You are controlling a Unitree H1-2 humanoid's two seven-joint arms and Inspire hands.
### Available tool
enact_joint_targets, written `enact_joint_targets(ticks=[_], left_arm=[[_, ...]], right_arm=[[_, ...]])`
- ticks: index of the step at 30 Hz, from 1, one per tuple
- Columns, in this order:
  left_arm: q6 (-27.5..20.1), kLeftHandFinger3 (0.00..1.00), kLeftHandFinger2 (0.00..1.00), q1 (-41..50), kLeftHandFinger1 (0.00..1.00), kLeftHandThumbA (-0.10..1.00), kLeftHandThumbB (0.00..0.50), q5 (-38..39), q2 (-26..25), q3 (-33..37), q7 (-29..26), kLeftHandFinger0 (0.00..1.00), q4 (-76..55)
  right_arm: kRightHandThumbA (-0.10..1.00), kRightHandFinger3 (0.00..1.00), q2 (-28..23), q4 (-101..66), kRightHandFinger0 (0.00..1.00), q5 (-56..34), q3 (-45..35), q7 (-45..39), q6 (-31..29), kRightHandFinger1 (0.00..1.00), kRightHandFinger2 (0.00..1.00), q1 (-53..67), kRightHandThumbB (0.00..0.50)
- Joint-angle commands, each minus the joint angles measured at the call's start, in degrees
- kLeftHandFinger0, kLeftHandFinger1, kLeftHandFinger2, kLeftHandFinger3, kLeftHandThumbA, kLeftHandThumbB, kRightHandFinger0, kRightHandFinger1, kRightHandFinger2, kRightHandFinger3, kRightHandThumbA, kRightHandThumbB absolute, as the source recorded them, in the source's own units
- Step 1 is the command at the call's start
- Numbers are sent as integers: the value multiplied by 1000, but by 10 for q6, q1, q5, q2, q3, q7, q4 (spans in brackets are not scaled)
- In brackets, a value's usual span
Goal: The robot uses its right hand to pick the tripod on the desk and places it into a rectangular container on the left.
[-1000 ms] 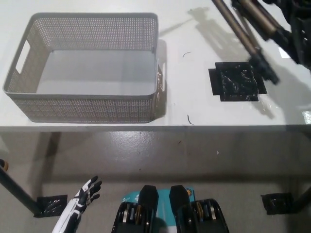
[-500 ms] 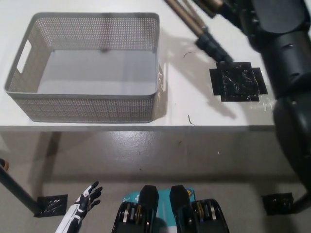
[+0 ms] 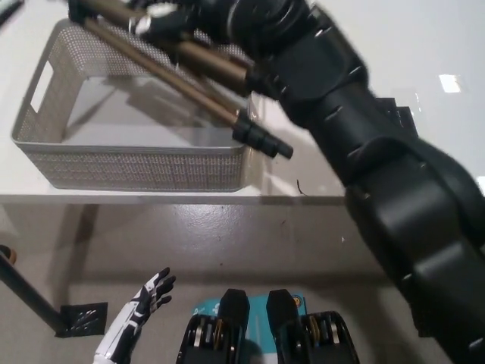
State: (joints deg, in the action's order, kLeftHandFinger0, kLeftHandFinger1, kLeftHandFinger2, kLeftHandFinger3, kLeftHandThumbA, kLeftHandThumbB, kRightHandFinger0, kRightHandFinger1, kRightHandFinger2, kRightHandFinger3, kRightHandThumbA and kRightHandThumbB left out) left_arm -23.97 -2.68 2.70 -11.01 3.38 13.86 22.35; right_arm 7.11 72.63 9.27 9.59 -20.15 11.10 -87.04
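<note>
R hand holds tripod diagonal over container, feet lower-right

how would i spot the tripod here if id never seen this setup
Find the grey mesh basket at the left of the white desk. The tripod hangs slanted over it, held by the black right hand. Nothing else has long bronze legs with black feet.

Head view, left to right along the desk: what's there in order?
Grey perforated rectangular basket → black-footed tripod legs jutting over its right rim → black tape patch mostly hidden behind the black right arm.
</note>
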Motion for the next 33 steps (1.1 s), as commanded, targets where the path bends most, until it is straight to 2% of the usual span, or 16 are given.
enact_joint_targets(ticks=[1, 2, 4, 5, 7, 8, 9, 12, 13, 17, 20, 21, 23, 26, 32, 33], left_arm=[[4, 1000, 1000, -2, 1000, 1000, 500, 2, 1, 9, 11, 1000, -20], [-2, 1000, 1000, -2, 1000, 1000, 500, -7, 0, 11, 9, 1000, -21], [-4, 1000, 1000, -2, 1000, 1000, 500, -13, 1, 16, 7, 1000, -24], [3, 1000, 1000, -1, 1000, 1000, 500, -13, 0, 19, 8, 1000, -30], [5, 1000, 1000, -9, 1000, 1000, 500, -10, 0, 21, 10, 1000, -25], [6, 1000, 1000, -10, 1000, 1000, 500, -10, -1, 22, 10, 1000, -25], [6, 1000, 1000, -10, 1000, 1000, 500, -10, -1, 23, 11, 1000, -22], [7, 1000, 1000, -12, 1000, 1000, 500, -17, 0, 26, 5, 1000, -19], [6, 1000, 1000, -11, 1000, 1000, 500, -17, 0, 27, 5, 1000, -19], [-1, 1000, 1000, -10, 1000, 1000, 500, -21, 1, 29, 2, 1000, -9], [-15, 1000, 1000, -5, 1000, 1000, 500, -20, 3, 30, 4, 1000, 0], [-16, 1000, 1000, -2, 1000, 1000, 500, -21, 3, 31, 3, 1000, 0], [-15, 1000, 1000, 3, 1000, 1000, 500, -17, 5, 29, 2, 1000, 1], [-18, 1000, 1000, 5, 1000, 1000, 500, -20, 10, 27, -4, 1000, 3], [-21, 1000, 1000, -2, 1000, 1000, 500, -23, 1, 22, -5, 1000, 10], [-25, 1000, 1000, 1, 1000, 1000, 500, -25, 0, 22, -6, 1000, 12]], right_arm=[[111, 954, 7, 15, 511, 38, 32, 70, -61, 787, 931, -28, 310], [315, 1000, 6, 19, 768, 33, 35, 44, -59, 1000, 1000, -22, 361], [476, 1000, 2, 21, 1000, 33, 47, 8, -38, 1000, 1000, -15, 430], [528, 1000, -3, 21, 1000, 34, 50, 8, -43, 1000, 1000, -4, 470], [653, 1000, -14, 19, 1000, 39, 57, 12, -49, 1000, 1000, 5, 477], [651, 1000, -15, 18, 1000, 39, 58, 12, -49, 1000, 1000, 5, 474], [714, 1000, -23, 15, 1000, 43, 62, 16, -53, 1000, 1000, 12, 449], [771, 1000, -34, 11, 1000, 47, 67, 30, -70, 1000, 1000, 21, 436], [844, 1000, -41, 5, 1000, 59, 77, 39, -79, 1000, 1000, 23, 435], [986, 1000, -54, -2, 1000, 57, 76, 44, -86, 1000, 1000, 29, 500], [1000, 1000, -63, -16, 1000, 56, 69, 59, -92, 1000, 1000, 24, 480], [1000, 1000, -70, -22, 1000, 47, 58, 66, -118, 1000, 1000, 19, 472], [1000, 1000, -80, -61, 1000, 21, 31, 57, -112, 1000, 1000, 17, 449], [1000, 1000, -107, -193, 1000, -29, -38, 47, -94, 1000, 1000, 25, 445], [1000, 1000, -165, -530, 1000, -111, -148, 28, -18, 1000, 1000, 74, 350], [1000, 1000, -179, -591, 1000, -134, -174, 26, 1, 1000, 1000, 92, 387]])
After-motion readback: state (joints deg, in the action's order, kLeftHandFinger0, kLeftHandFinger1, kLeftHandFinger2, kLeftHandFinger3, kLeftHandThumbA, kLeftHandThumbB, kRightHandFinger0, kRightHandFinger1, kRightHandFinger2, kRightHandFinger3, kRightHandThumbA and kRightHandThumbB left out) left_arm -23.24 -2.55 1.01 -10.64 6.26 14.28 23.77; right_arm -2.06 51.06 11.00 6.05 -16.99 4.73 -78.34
